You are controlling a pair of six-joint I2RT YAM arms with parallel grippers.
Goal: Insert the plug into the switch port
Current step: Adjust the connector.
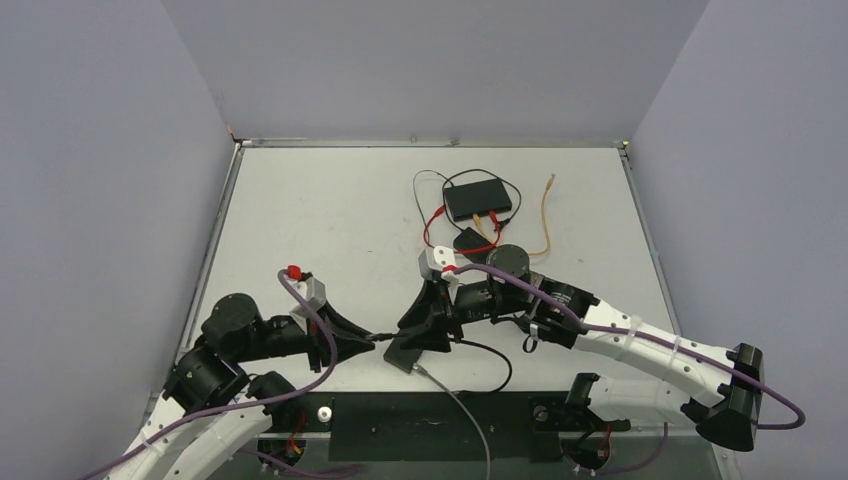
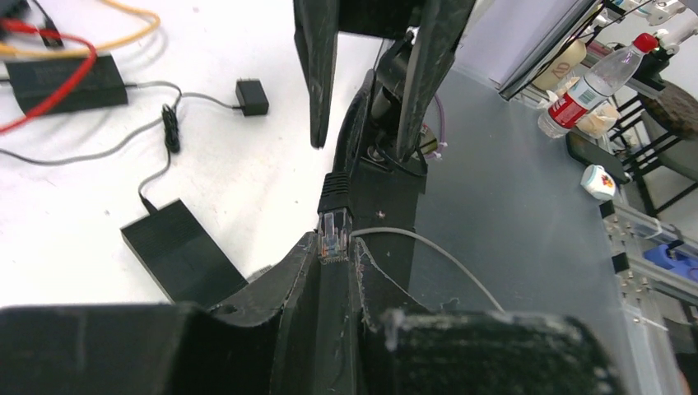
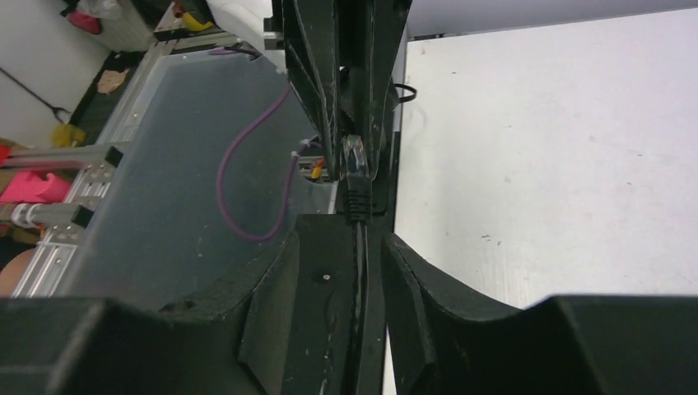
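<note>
A clear plug (image 2: pixel 334 236) with a black boot (image 2: pixel 335 191) is pinched at its tip by my left gripper (image 2: pixel 335 247), which is shut on it above the table. In the top view the left gripper (image 1: pixel 367 342) meets my right gripper (image 1: pixel 403 335) nose to nose. The right gripper (image 3: pixel 342 237) stands open, and the plug's black cable (image 3: pixel 360 263) runs between its fingers, along the right one. Beyond them is the plug (image 3: pixel 354 154). A black switch box (image 2: pixel 177 251) lies flat on the table just beside and below both grippers, also seen from above (image 1: pixel 412 353).
A grey cable (image 1: pixel 470 415) leaves the near box toward the front edge. At the back lies a second black box (image 1: pixel 478 199) with red (image 1: pixel 432 222) and orange cables (image 1: pixel 545 215). A small black adapter (image 2: pixel 252 96) lies between them. A dark plate (image 1: pixel 430 425) borders the table's near edge.
</note>
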